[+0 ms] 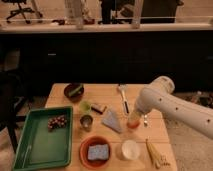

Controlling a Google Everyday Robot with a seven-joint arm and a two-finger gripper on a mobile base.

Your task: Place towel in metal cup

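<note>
Towel [111,120] awaited pickup
Gripper [137,118] hung at its 3 o'clock, state untellable; the next move probably needed a grasp, then the metal cup [86,121] at 9 o'clock.

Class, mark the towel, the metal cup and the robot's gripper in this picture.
towel [112,120], camera view, middle of the grey cloth.
metal cup [86,121], camera view, its open top.
gripper [135,116], camera view, its lower end, just right of the towel.
</note>
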